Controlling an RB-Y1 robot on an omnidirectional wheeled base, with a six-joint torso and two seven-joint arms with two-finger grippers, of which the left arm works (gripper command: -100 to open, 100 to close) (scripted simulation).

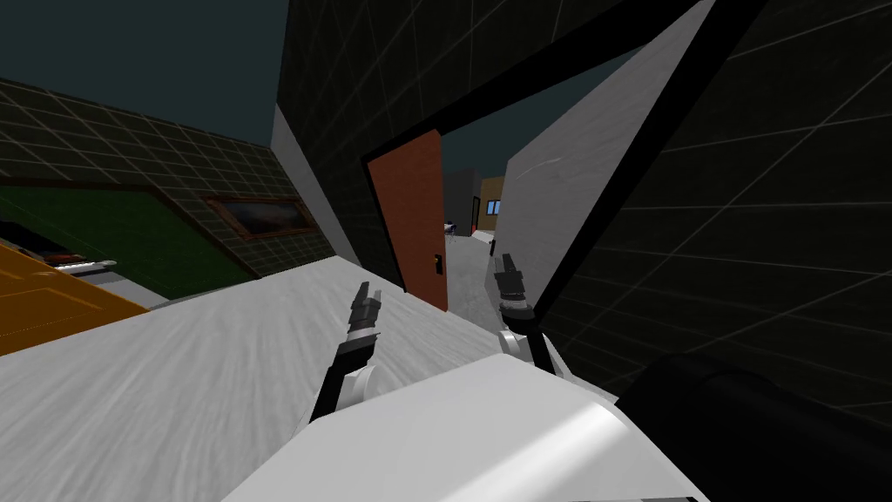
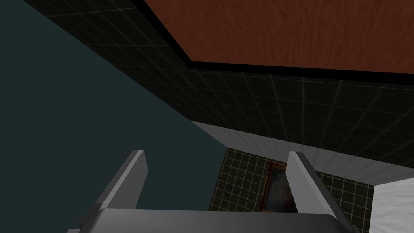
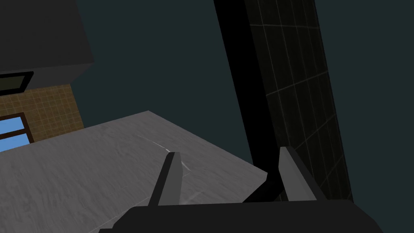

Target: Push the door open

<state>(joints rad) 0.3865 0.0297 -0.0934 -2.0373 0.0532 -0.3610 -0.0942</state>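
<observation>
A reddish-brown door [image 1: 411, 213] with a small dark handle [image 1: 437, 262] stands ajar in a black frame [image 1: 557, 87], its free edge turned towards me, and a passage shows past it. In the head view my left gripper [image 1: 366, 301] hovers over the pale floor just short of the door's lower edge, fingers open and empty. In the left wrist view the same door [image 2: 283, 28] lies beyond that open left gripper [image 2: 216, 162]. My right gripper [image 1: 504, 268] is at the gap, beside the grey wall [image 1: 575, 192]. The right gripper [image 3: 228, 162] is open, close to the grey wall [image 3: 101, 162] and the black frame [image 3: 242, 89].
Dark tiled walls flank the doorway, and a framed picture [image 1: 261, 216] hangs on the left one. An orange piece of furniture [image 1: 43, 305] stands at far left. A dark bulky shape [image 1: 766, 427] sits at lower right. A blue window [image 1: 493, 206] shows down the passage.
</observation>
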